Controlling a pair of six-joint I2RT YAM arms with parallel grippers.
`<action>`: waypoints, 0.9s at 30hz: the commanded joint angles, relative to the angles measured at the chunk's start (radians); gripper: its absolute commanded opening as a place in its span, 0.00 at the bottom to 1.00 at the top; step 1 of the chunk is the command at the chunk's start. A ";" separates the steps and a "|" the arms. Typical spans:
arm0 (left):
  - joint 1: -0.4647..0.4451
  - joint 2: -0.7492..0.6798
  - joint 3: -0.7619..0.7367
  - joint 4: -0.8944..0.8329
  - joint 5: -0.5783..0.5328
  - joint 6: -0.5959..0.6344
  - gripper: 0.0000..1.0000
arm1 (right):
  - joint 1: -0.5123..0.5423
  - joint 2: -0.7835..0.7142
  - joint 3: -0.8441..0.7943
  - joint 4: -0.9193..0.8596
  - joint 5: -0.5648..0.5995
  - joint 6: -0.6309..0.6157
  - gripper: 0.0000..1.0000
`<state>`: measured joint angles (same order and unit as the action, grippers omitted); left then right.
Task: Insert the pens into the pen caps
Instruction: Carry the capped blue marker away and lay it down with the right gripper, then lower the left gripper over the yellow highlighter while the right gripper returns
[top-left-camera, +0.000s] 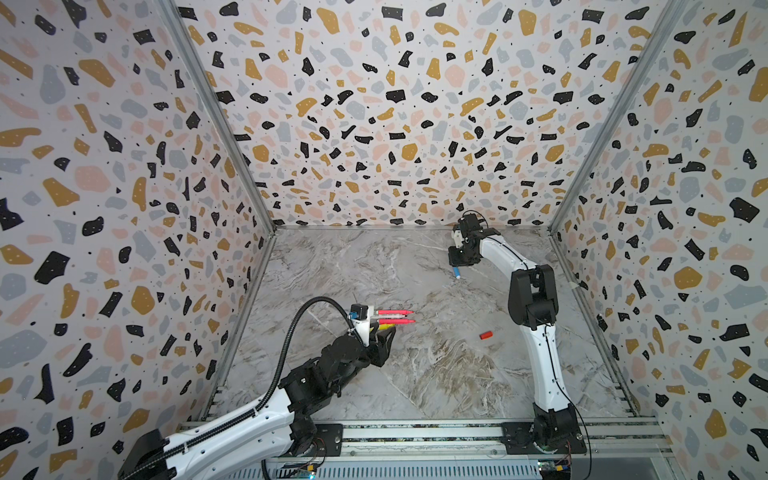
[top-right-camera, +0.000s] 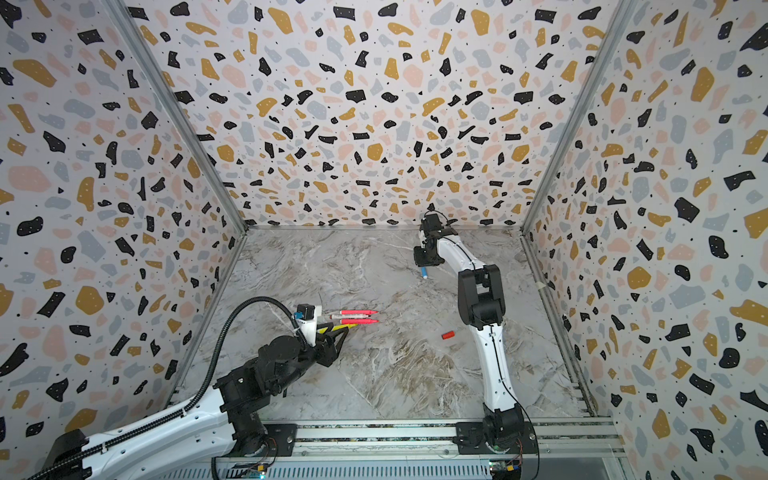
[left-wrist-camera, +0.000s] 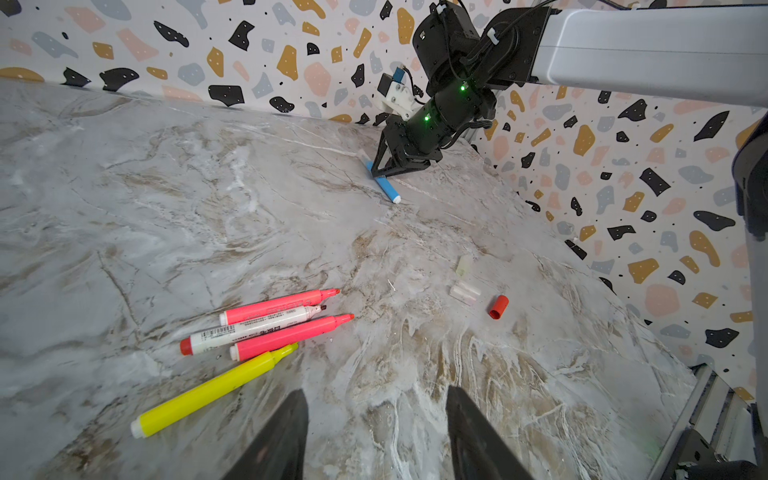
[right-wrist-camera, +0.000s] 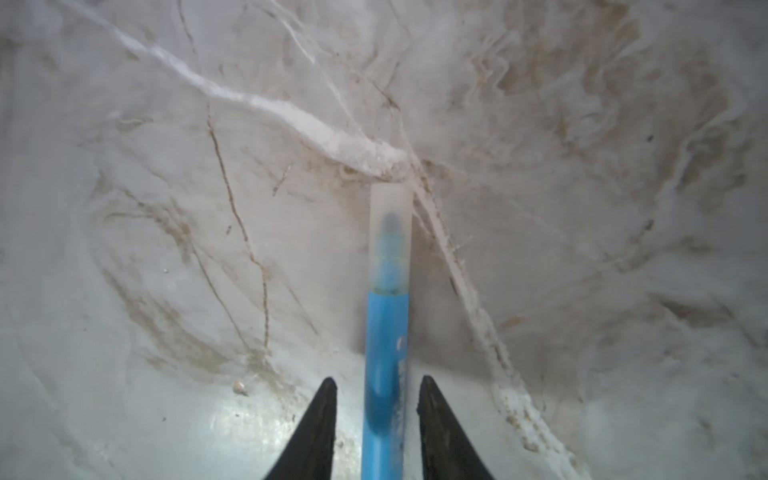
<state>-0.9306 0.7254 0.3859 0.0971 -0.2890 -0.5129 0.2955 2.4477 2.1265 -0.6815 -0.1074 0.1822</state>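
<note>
Looking into a robotics lab test cell: standing boxed in by terrazzo-print wall panels (top-left-camera: 374, 104) framed with aluminium posts (top-left-camera: 219, 116), sitting over a marble-print tabletop (top-left-camera: 415, 374), carrying a left arm (top-left-camera: 232, 428) and a right arm (top-left-camera: 544, 374) bolted to a slotted metal rail (top-left-camera: 415, 434), trailing a corrugated cable conduit (top-left-camera: 283, 353) and bare circuit boards (top-left-camera: 552, 465).

Smooth white shells on the long links of the left arm (top-left-camera: 232, 432) and the right arm (top-left-camera: 536, 357), with blocky black housings at every joint. Ribbed black hose (top-left-camera: 320, 298) along the left arm, ending by a white camera bracket (top-left-camera: 363, 326) with a blue plug. Thin black wire (top-left-camera: 550, 365) down the right arm's shell. Two green lights (left-wrist-camera: 462, 87) on its black wrist barrel. Tapered black fingers (left-wrist-camera: 286, 436) on the left gripper (left-wrist-camera: 377, 390), likewise on the right gripper (right-wrist-camera: 378, 379). Black base plates (top-left-camera: 517, 434), screwed down.
</note>
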 joint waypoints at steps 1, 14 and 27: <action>-0.002 -0.015 0.004 0.018 -0.012 -0.001 0.54 | 0.005 -0.038 -0.020 -0.023 0.033 -0.005 0.50; 0.003 0.105 0.065 -0.041 -0.038 -0.007 0.57 | 0.024 -0.476 -0.352 0.126 -0.059 0.000 0.59; 0.377 0.386 0.141 0.010 0.199 0.049 0.57 | 0.036 -1.067 -1.093 0.532 -0.361 0.053 0.73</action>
<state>-0.5995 1.0756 0.4900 0.0467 -0.1856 -0.5045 0.3305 1.4166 1.1000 -0.2340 -0.3931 0.2165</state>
